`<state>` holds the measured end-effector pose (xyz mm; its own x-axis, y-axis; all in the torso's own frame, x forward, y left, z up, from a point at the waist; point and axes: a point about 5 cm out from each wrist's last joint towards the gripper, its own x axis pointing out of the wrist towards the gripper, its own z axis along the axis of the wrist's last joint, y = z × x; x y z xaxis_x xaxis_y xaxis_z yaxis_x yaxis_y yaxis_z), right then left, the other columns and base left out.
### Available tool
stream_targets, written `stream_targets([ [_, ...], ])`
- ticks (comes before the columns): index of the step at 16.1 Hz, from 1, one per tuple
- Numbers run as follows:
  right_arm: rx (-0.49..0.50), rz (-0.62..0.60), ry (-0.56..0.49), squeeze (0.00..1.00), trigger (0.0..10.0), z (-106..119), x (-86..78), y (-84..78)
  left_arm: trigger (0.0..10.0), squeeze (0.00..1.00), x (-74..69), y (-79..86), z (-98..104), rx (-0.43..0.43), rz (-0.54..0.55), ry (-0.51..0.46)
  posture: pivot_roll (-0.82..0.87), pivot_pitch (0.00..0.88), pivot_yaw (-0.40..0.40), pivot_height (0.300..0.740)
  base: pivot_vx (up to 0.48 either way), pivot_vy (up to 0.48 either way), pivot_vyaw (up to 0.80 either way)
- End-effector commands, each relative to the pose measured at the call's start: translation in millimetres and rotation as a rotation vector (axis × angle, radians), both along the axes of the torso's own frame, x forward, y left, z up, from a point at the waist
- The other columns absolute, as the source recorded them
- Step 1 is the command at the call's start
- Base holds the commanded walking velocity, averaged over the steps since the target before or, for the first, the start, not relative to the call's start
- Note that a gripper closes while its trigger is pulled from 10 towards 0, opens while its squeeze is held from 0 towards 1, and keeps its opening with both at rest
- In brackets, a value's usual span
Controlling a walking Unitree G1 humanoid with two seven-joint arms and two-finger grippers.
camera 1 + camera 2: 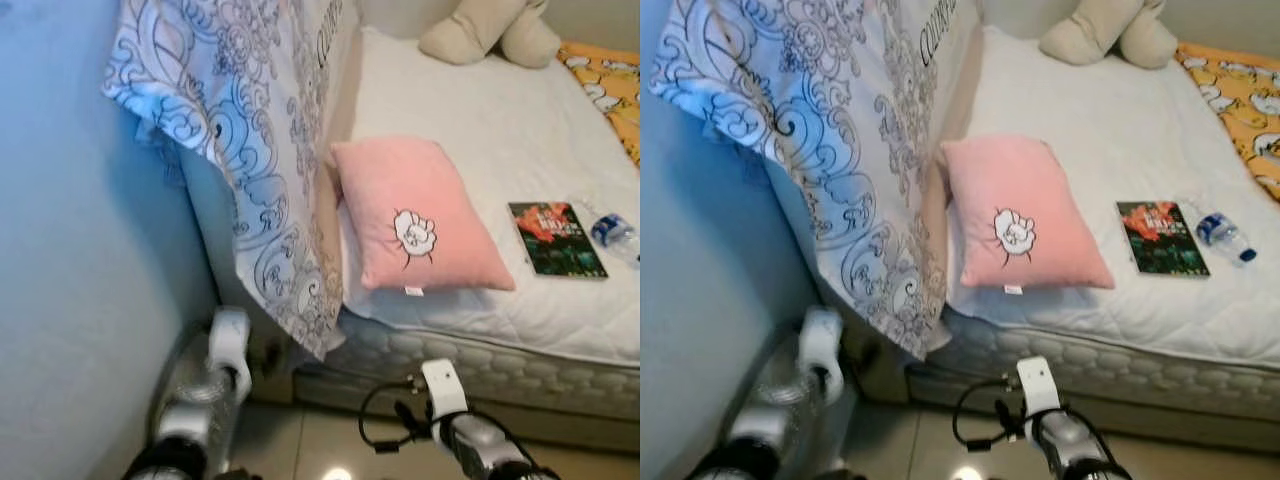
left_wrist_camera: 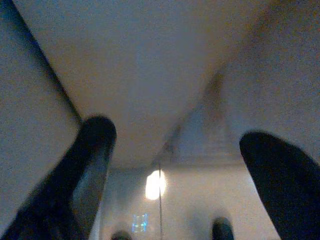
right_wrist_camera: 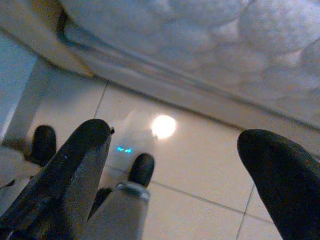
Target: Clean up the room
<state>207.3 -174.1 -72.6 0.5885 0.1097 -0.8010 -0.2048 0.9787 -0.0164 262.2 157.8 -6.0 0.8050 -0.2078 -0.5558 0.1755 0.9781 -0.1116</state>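
A pink pillow (image 1: 415, 215) with a small white flower design lies on the white mattress (image 1: 480, 120), near its front edge. To its right lie a dark book (image 1: 556, 238) and a clear water bottle (image 1: 612, 232) with a blue label. A beige plush toy (image 1: 490, 30) sits at the far end of the bed. My left arm (image 1: 205, 400) and right arm (image 1: 465, 425) hang low in front of the bed. The left gripper (image 2: 177, 135) is open with nothing between its fingers. The right gripper (image 3: 177, 135) is also open, pointing down at the tiled floor (image 3: 200, 150).
A white and blue patterned cover (image 1: 250, 130) hangs over the bed's left side, down to the mattress edge. An orange printed blanket (image 1: 610, 85) lies at the far right. A blue wall (image 1: 80, 300) stands close on my left. The quilted mattress side (image 3: 210, 30) is just ahead.
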Motion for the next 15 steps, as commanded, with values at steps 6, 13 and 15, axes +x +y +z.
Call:
stream_targets([
  [6,-0.015,-0.008,-0.012,0.19,10.0,4.1,7.2,-3.3,10.0,0.0,-34.5,16.7,17.9,0.061,0.019,0.161,0.02,0.0,-0.085,0.74,0.0,0.0,0.0],
  [13,-0.152,0.043,-0.248,0.19,10.0,20.8,23.0,-16.0,10.0,0.0,-36.0,6.7,171.1,-0.104,-0.345,-0.13,0.03,0.0,-0.125,0.74,0.0,0.0,0.0],
  [15,-0.15,0.065,-0.323,0.19,10.0,27.2,28.0,-16.0,10.0,0.0,-41.5,-8.3,186.3,-0.207,-0.416,-0.17,0.03,0.0,-0.13,0.74,0.0,0.0,0.0],
])
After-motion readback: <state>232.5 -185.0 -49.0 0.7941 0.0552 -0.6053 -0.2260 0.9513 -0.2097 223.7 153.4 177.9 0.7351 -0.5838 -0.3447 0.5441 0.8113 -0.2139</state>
